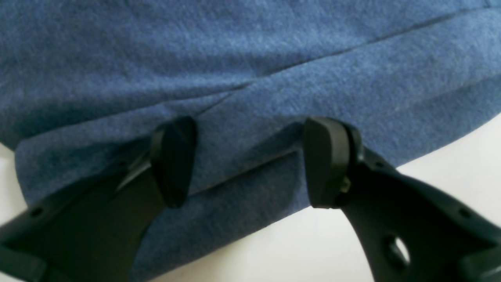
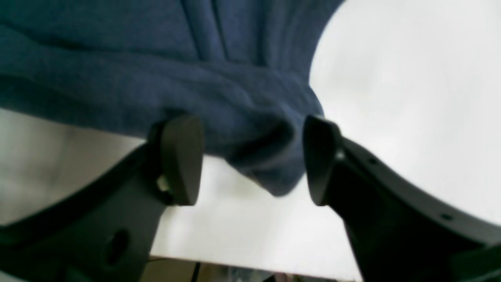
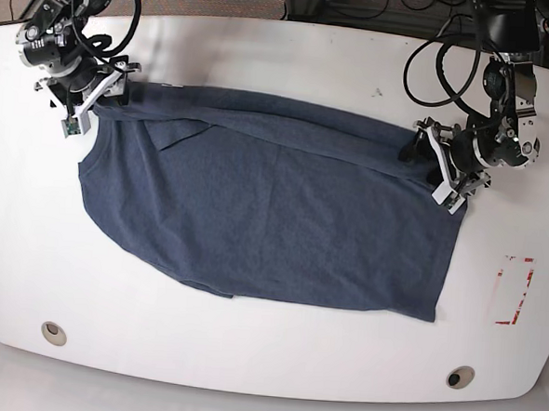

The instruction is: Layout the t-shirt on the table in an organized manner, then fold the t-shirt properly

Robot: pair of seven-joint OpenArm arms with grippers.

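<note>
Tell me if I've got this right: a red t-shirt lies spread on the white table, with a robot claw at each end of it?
Not quite: the t-shirt is blue, not red, as the base view shows. The rest holds: it lies spread on the white table, with the left gripper and right gripper at opposite ends.

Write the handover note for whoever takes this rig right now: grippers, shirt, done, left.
Left gripper: open, jaws straddling a folded edge of the t-shirt, nothing clamped.
Right gripper: jaws apart around a bunched corner of the shirt, not visibly closed on it.
Shirt: spread across the middle of the table. Its far edge is folded over in a band running between the two grippers.
Done: shirt roughly laid out, one lengthwise fold along the far edge.
Left: check that grips are secure, then finish the remaining folds and tidy up.
</note>
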